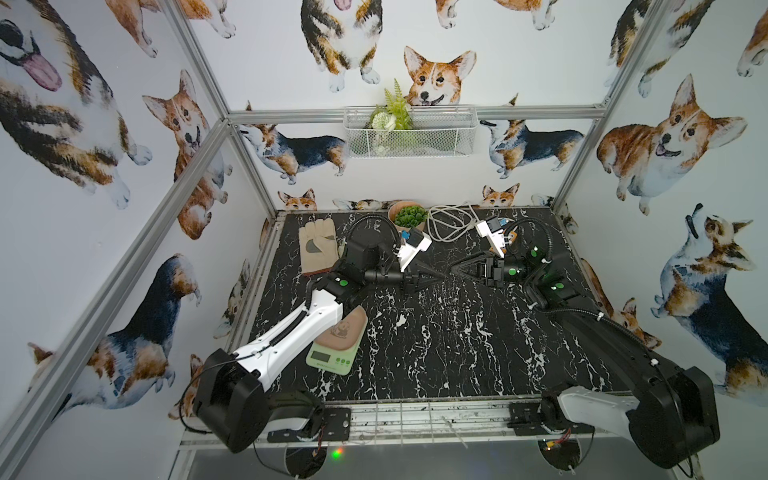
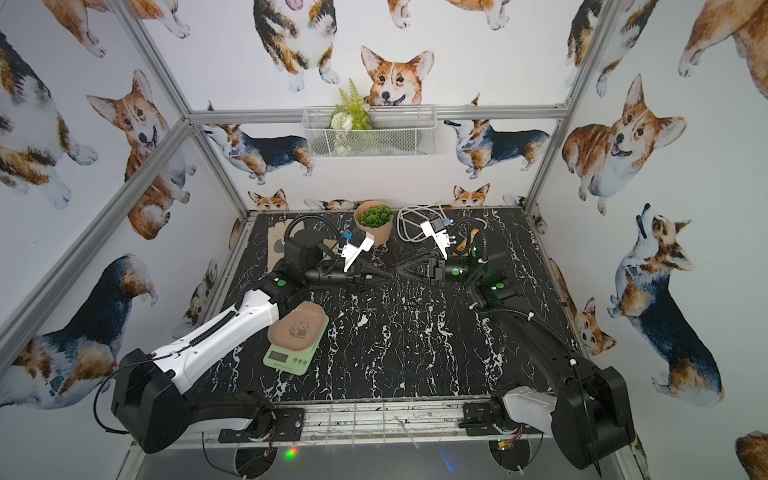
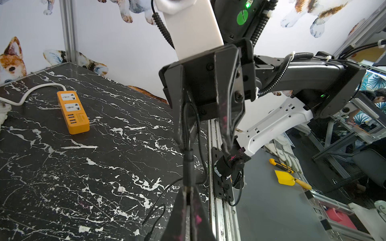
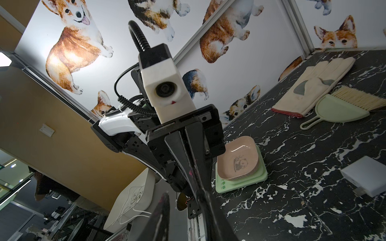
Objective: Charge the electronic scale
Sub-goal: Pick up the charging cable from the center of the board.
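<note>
Surface (image 1: 457,353) lies open beneath my claws to its near edge. Left claw (image 1: 440,277) clenches a black cable plug (image 3: 188,164); right claw (image 1: 454,271) faces it, released. Electronic scale (image 1: 334,338) sits behind left claw.

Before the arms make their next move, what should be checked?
1. Left end effector clamped on black plug: ok.
2. Right end effector open, fingers apart: ok.
3. Thin cable not snagged on either arm: cannot tell.
4. Scale sitting flat on table: ok.
5. Scale's charging port in sight: cannot tell.
6. Orange power strip has free USB sockets: ok.
</note>
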